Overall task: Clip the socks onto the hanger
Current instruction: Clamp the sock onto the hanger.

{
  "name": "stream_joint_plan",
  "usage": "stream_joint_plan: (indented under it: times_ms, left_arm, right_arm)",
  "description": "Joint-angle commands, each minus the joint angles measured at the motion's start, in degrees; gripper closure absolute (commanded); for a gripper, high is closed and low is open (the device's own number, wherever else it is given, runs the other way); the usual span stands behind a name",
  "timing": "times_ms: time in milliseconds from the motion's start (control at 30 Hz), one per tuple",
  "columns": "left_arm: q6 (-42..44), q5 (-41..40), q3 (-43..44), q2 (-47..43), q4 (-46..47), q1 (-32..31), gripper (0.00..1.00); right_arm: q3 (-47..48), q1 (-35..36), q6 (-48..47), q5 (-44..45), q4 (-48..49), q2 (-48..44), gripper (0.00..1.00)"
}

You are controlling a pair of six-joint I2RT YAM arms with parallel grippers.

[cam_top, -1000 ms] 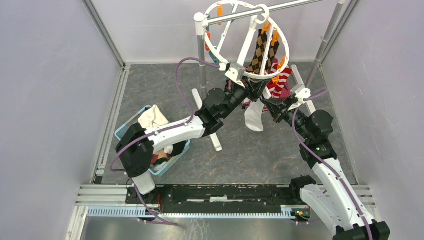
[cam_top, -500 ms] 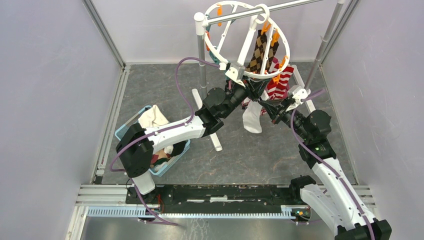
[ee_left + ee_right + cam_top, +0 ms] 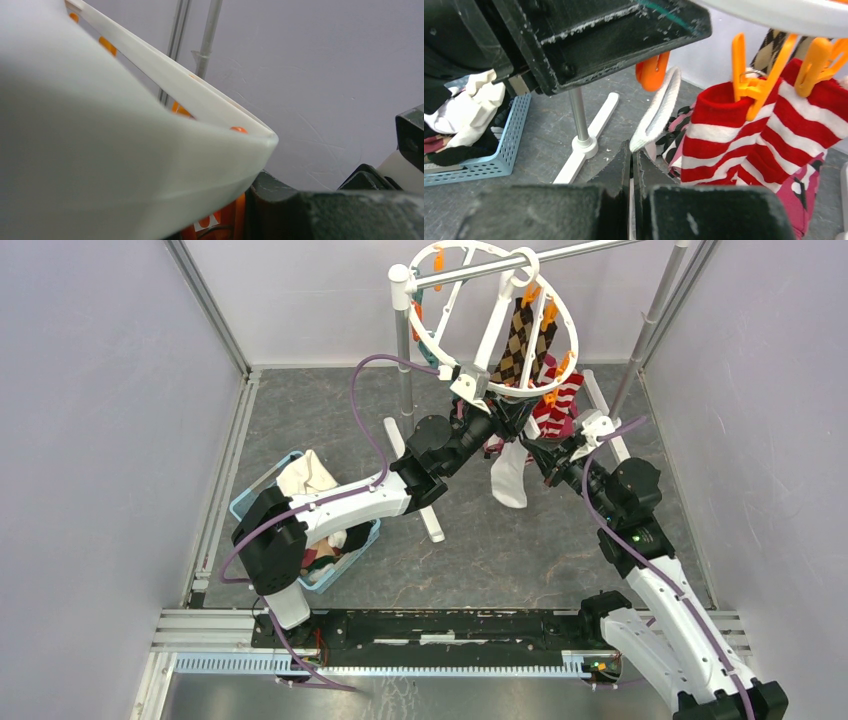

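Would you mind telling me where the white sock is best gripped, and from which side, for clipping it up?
Pinch the white sock at the side edge of its cuff, coming in level from the right, as the right end effector does. The cuff stands up as a flattened loop beside the orange clip, so a side grip leaves its top edge free for the clip.

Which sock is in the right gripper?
The plain white sock, cuff pinched by the right gripper; the red-striped socks and argyle socks hang from orange clothespins.

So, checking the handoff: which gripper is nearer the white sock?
Right. The right gripper pinches the white sock at its cuff; the left gripper is up at the hanger rim.
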Motion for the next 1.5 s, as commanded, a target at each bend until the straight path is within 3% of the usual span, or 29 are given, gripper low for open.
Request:
stream_joint_plan:
  times_ms: [0, 1467]
  left_arm:
    - [-2.11, -2.14, 2.67, -1.48, 0.23, 0.20, 0.98]
    - [-2.64, -5.41, 3.01, -1.18, -1.28, 0.22, 0.98]
  right_arm:
    - [3.05, 0.32, -1.13, 3.04, -0.55, -1.05, 1.00]
    - [6.82, 5.91, -3.80, 5.37, -3.84, 1.45, 1.00]
